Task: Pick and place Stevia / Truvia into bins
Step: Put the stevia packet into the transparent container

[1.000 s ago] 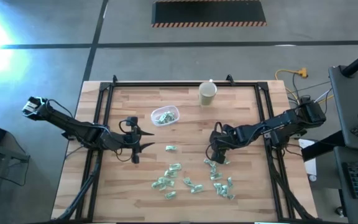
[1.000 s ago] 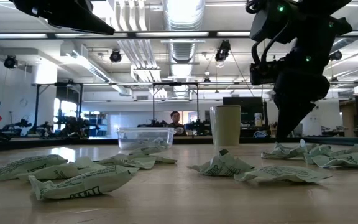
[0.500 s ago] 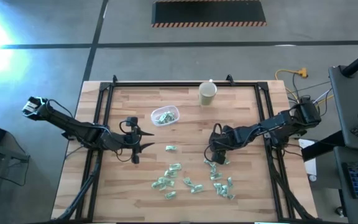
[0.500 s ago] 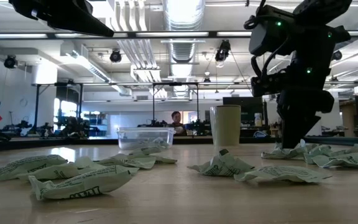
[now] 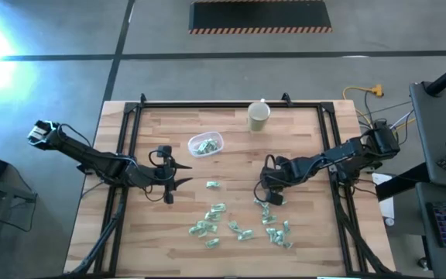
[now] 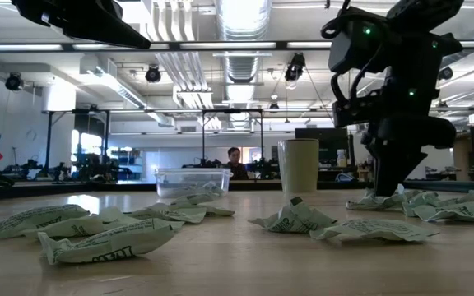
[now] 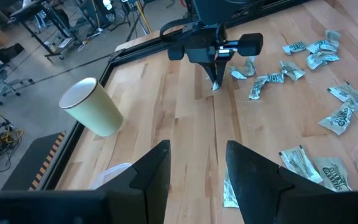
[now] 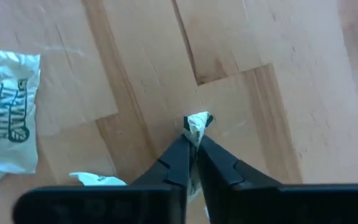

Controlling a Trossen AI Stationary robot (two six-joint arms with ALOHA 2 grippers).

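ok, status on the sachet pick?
Right gripper shut on a sachet, low at the table. Left gripper open, waiting over the table's left. Tub holds some sachets; the path to it looks clear.

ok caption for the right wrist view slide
Right hand shut on a small crumpled white paper sachet, just above the wooden plank table.

Clear: bare wood mid-table point(image 5: 238, 167) | Blocked: cup point(image 5: 258, 116), tub point(image 5: 206, 144), probably scattered sachets point(image 5: 238, 225)
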